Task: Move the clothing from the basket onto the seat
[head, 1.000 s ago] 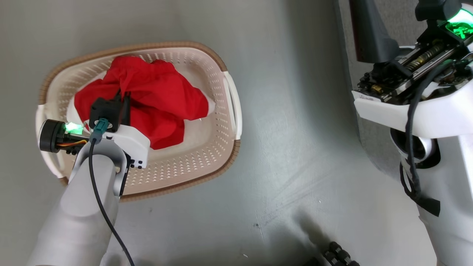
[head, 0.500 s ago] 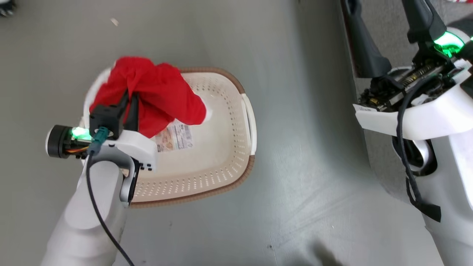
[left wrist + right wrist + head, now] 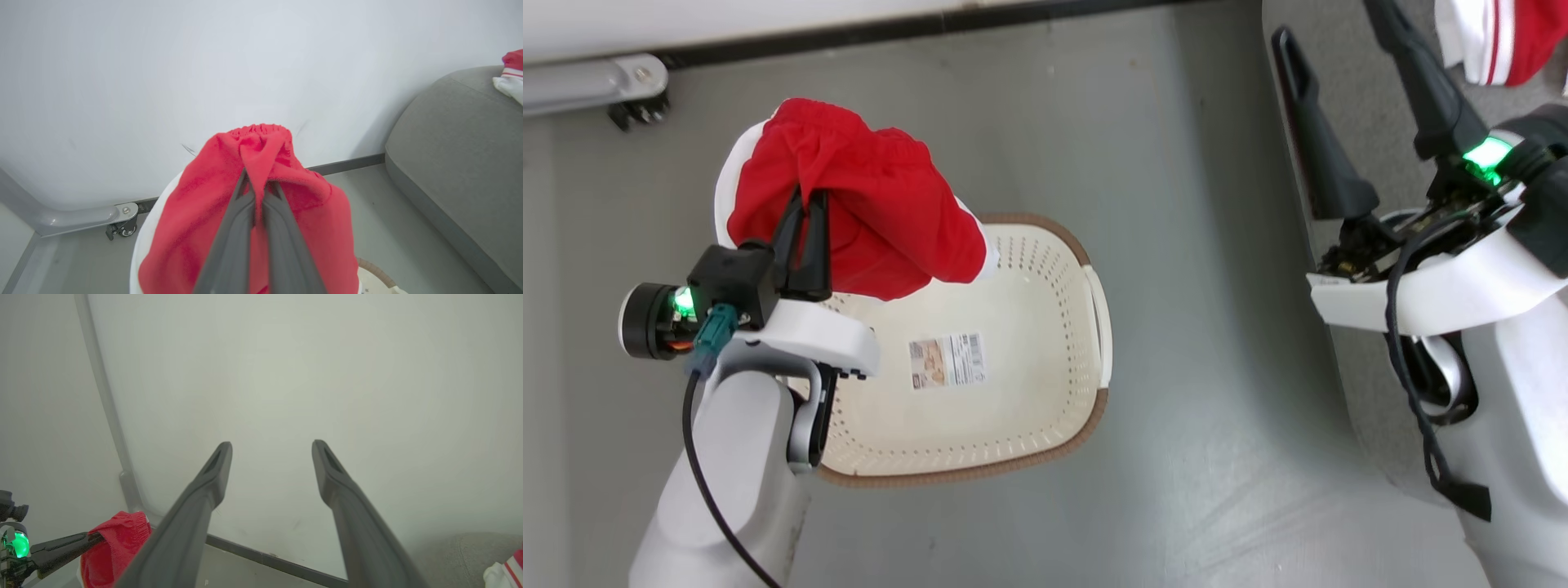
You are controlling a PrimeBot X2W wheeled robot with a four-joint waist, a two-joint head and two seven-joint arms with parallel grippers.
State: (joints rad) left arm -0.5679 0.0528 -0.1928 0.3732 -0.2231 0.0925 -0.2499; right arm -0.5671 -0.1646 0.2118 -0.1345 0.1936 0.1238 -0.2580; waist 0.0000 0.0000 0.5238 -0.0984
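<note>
"So, where is the soft bright red garment with the white edge [image 3: 882,220] at this moment?"

"Up in the air. The left gripper [image 3: 805,200] has its two long dark fingers [image 3: 233,228] pressed tight together on a fold of the cloth, and the rest hangs bunched around them."

"Over the basket?"

"Over its far end, yes. The oval cream-white plastic basket with rows of small holes and a brown rim [image 3: 1086,253] sits on the smooth grey floor [image 3: 1192,327] underneath. From where I stand, a printed label sticker [image 3: 947,359] shows on its bottom."

"And the other arm?"

"The right gripper [image 3: 271,446] stands with its jaws spread wide and nothing between them. It points toward the plain white wall [image 3: 286,375], up beside the sofa's edge."

"How does the sofa lie?"

"The large light grey woven-fabric sofa [image 3: 457,163] stands on the robot's right of the basket, well apart from the hanging garment. A second red piece with white striped trim [image 3: 510,77] lies on top of it, at its far end."
</note>
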